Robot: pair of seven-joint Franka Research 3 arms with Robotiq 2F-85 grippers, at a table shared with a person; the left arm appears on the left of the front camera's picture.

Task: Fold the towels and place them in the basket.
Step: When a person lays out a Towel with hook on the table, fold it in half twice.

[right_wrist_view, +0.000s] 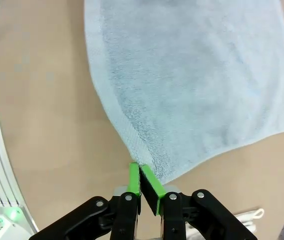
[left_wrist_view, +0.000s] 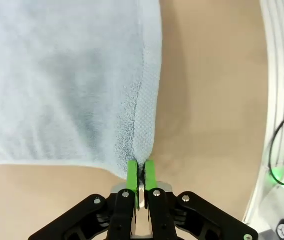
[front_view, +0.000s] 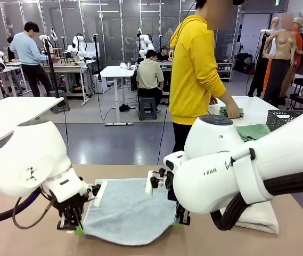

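Pinching near-L corner of blue-grey towel point(front_view: 130, 210) w/ left fingers point(left_wrist_view: 132, 176), clenched tight. Spread on counter point(front_view: 29, 246), near edge running L-R btwn both grips, rest of cloth stretching away from fingers toward far side. Pinching near-R corner w/ right fingers point(right_wrist_view: 135, 181), likewise clenched. Prob. calls for carrying near edge over far edge. Further R: cream towel point(front_view: 260, 218); basket point(front_view: 287, 118) well apart.

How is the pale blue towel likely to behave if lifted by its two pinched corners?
Probably floppy: the pale blue towel bows between the left tool and right tool, so its middle should sag. Likely light: it looks thin and drapes on the table. Its terry pile should resist slipping from the shut tools.
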